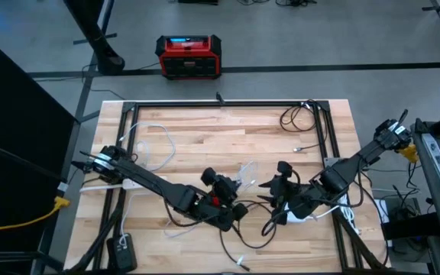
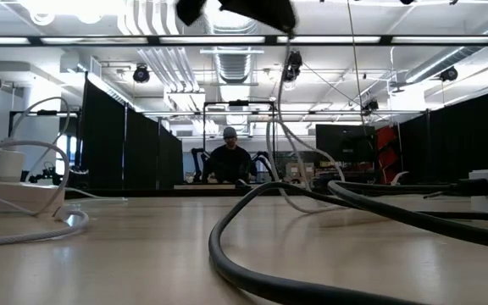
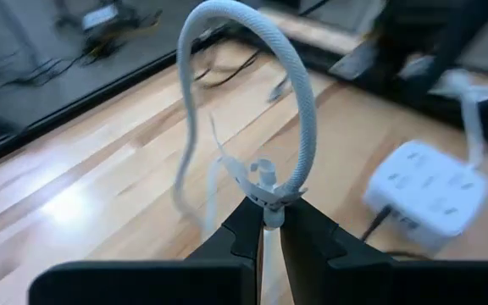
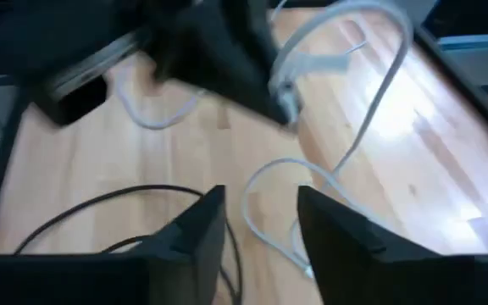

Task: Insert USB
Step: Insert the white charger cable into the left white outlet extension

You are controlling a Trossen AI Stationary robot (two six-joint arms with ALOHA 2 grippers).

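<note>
The white cable (image 3: pixel 299 93) loops up above mid-table, pinched at its plug end in the left gripper (image 3: pixel 267 222), fingers clamped tight on it. Facing it close by, the right gripper (image 4: pixel 261 222) stands open, empty. White hub (image 3: pixel 428 188) sits nearby.

White braided USB cable (image 3: pixel 299 93) looped, raised above table.

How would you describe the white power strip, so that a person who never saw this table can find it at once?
Start at the wooden table and go to its near right part, under the right arm. There, by the right gripper, lies the white power strip: a flat white block with rows of sockets, unlike the thin cables around it.
</note>
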